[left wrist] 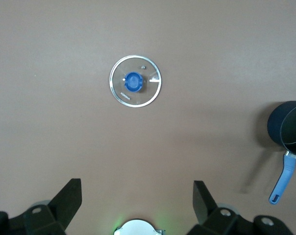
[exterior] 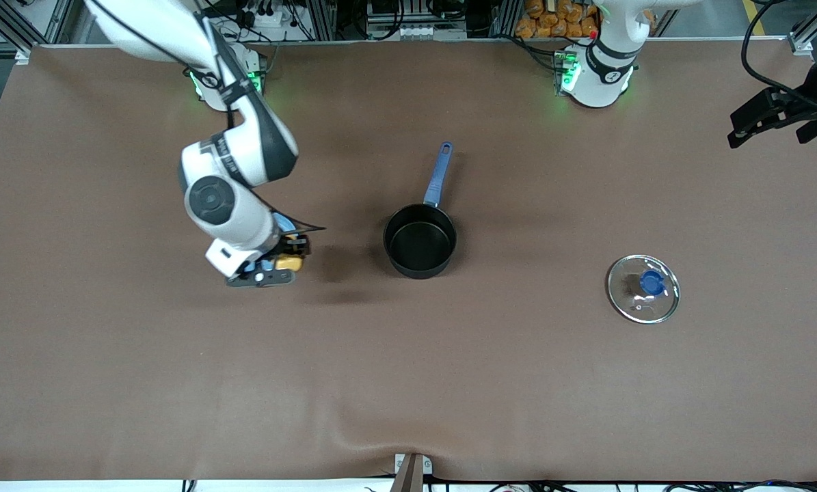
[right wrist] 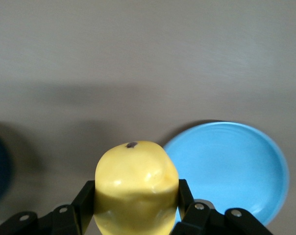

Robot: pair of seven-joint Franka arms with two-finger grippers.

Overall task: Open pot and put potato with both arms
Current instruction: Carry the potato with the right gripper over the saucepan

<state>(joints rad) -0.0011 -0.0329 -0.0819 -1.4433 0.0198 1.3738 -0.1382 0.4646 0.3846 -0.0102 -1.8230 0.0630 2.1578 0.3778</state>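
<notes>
The black pot (exterior: pixel 420 240) stands open mid-table, its blue handle (exterior: pixel 439 174) pointing toward the robots' bases. It also shows in the left wrist view (left wrist: pixel 290 129). The glass lid (exterior: pixel 643 288) with its blue knob lies flat on the table toward the left arm's end, and shows in the left wrist view (left wrist: pixel 135 81). My right gripper (exterior: pixel 286 258) is shut on the yellow potato (exterior: pixel 290 264) and holds it above the table between the plate and the pot. In the right wrist view the potato (right wrist: pixel 136 188) sits between the fingers of my right gripper (right wrist: pixel 136 198). My left gripper (left wrist: pixel 136 200) is open and empty, raised near the table's left-arm end (exterior: pixel 770 117).
A shallow blue plate (right wrist: pixel 231 169) lies empty on the table under the right arm; only an edge (exterior: pixel 282 221) shows in the front view. The table is covered by a brown mat (exterior: pixel 408 383).
</notes>
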